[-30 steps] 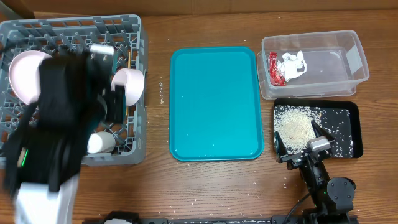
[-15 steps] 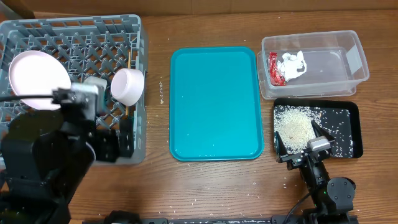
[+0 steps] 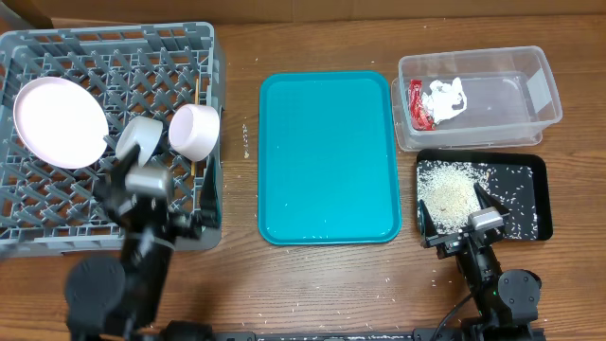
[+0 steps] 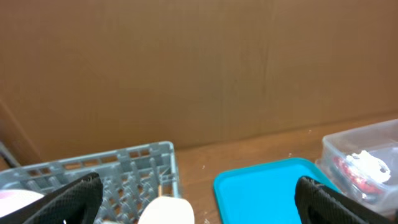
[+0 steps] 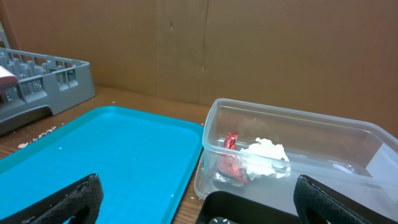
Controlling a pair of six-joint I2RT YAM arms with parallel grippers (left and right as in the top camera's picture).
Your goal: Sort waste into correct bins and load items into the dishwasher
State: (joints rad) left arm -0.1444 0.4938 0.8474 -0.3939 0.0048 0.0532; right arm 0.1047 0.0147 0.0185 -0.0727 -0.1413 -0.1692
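Note:
The grey dishwasher rack [image 3: 114, 57] holds a white plate [image 3: 62, 121], a bowl [image 3: 194, 131], a small cup [image 3: 140, 137] and wooden chopsticks [image 3: 197, 92]. My left gripper [image 3: 151, 189] hangs open over the rack's front part and holds nothing. In its wrist view a white dish [image 4: 166, 211] lies low between the fingers. The clear tub [image 3: 530, 95] contains the red wrapper [image 3: 417, 104] and the tissue [image 3: 447, 98]. Rice [image 3: 447, 188] lies in the black tray [image 3: 530, 194]. My right gripper [image 3: 453, 210] stands open and empty at that tray's front.
A bare teal tray [image 3: 327, 156] lies between the rack and the bins. Loose rice grains [image 3: 284, 308] dot the wooden table near its front edge. A brown cardboard wall [image 4: 199, 68] closes off the back.
My left arm has drawn back from over the rack toward the front edge, uncovering the plate and cup, and its jaws have opened wide. The right arm has not moved.

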